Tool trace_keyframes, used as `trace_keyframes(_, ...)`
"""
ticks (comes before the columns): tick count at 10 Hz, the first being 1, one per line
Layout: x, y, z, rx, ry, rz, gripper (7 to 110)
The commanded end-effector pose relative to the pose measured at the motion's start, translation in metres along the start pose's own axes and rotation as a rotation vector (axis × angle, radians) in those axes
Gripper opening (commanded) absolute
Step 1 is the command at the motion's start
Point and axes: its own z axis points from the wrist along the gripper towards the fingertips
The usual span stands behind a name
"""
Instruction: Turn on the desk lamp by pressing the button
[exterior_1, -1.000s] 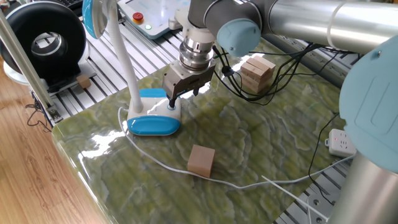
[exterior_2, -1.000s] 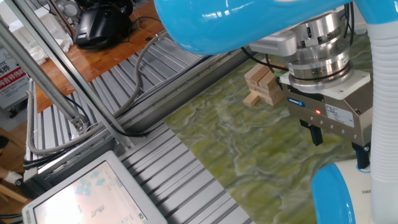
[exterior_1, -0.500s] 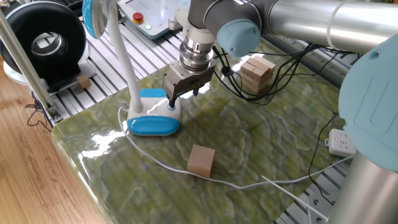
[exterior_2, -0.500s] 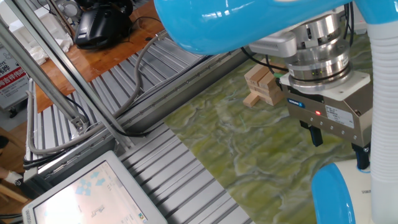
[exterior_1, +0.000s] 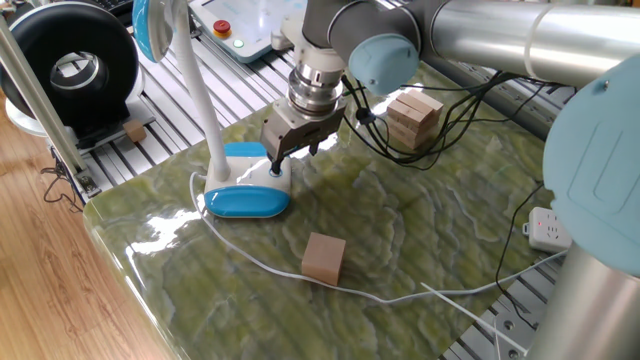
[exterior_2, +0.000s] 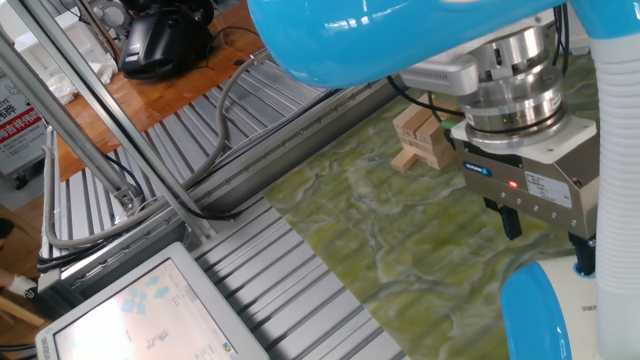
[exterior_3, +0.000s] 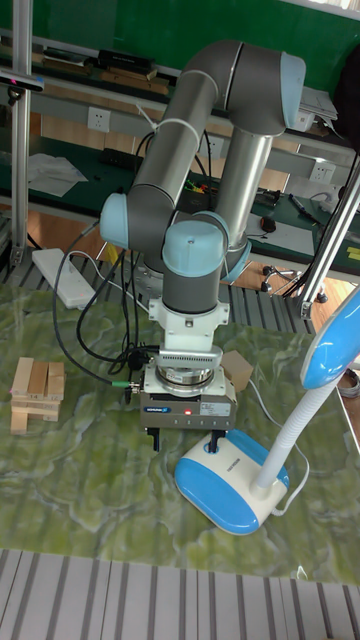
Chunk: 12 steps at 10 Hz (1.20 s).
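Note:
The desk lamp (exterior_1: 246, 192) stands on the green mat, with its blue-sided base at the left, a white neck and its head at the top left. It also shows in the tall fixed view as the lamp (exterior_3: 233, 488), and its base (exterior_2: 541, 312) appears in the other fixed view. My gripper (exterior_1: 296, 157) hangs straight down over the base's top, open, with nothing between its fingers. One fingertip (exterior_3: 213, 441) sits right at the button (exterior_3: 210, 451), a small blue-ringed disc. I cannot tell whether they touch. The other finger hangs off the base over the mat.
A black ring fan (exterior_1: 64, 64) stands at the far left. A stack of wooden blocks (exterior_1: 413, 116) sits to the right of the gripper, a wooden cube (exterior_1: 323, 258) in front. The lamp's white cord (exterior_1: 352, 291) runs across the mat to a power strip (exterior_1: 547, 231). A red button (exterior_1: 221, 27) sits on a rear panel.
The gripper has edged very slightly down toward the lamp base. Nothing else has moved.

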Motion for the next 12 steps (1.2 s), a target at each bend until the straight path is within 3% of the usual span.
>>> trace_keyframes(1, 0.001, -0.005, -0.004, -0.027, -0.003, -0.011, 88)
trace_keyframes(4, 0.004, 0.001, -0.03, -0.007, 0.018, -0.01, 88)
trace_keyframes(7, 0.013, 0.018, -0.069, -0.05, 0.052, -0.022, 88)
trace_keyframes(8, 0.016, 0.019, -0.083, -0.056, 0.067, -0.034, 88)
trace_keyframes(9, 0.016, 0.01, -0.094, -0.032, 0.071, -0.072, 88)
trace_keyframes(10, 0.012, 0.0, -0.097, 0.004, 0.06, -0.116, 88)
trace_keyframes(12, 0.007, -0.001, -0.096, 0.01, 0.043, -0.178, 88)
